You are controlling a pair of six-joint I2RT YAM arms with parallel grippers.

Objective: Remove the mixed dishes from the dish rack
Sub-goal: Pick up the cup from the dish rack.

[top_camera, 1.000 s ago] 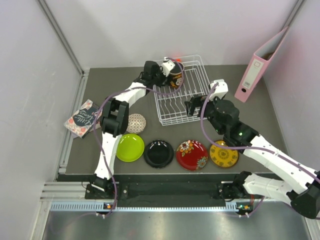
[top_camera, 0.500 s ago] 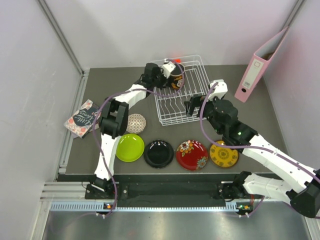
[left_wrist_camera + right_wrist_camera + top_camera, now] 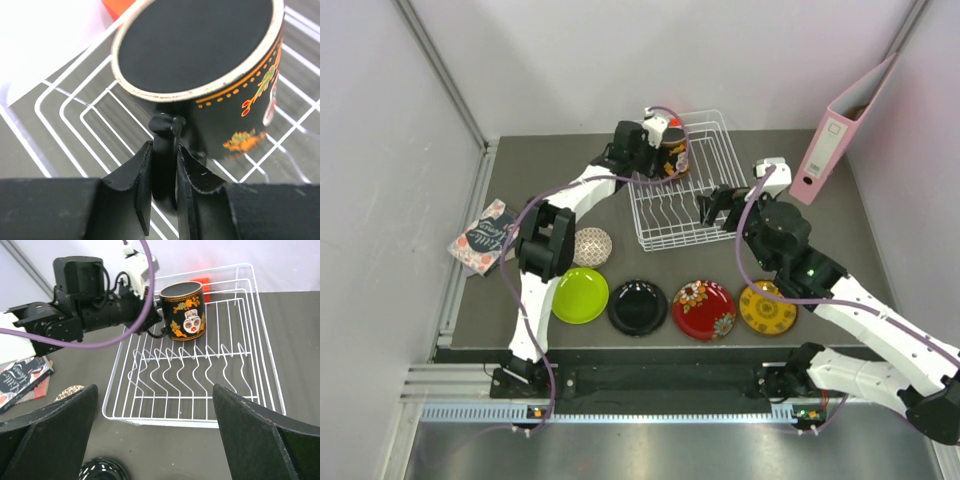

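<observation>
The dark mug with a skull pattern is at the far left corner of the white wire dish rack. My left gripper is shut on the mug's handle, seen close up in the left wrist view against the mug. My right gripper is open and empty, above the rack's near right edge. The lime green plate, black plate, red floral plate and yellow plate lie in a row near the front. The beige bowl sits left of the rack.
A pink ring binder leans at the far right wall. A book lies at the table's left edge. A small orange-red thing sits behind the rack. The rack's upright dividers hold nothing.
My left gripper has turned a little with the mug handle in it. My right arm has shifted slightly right and farther back.
</observation>
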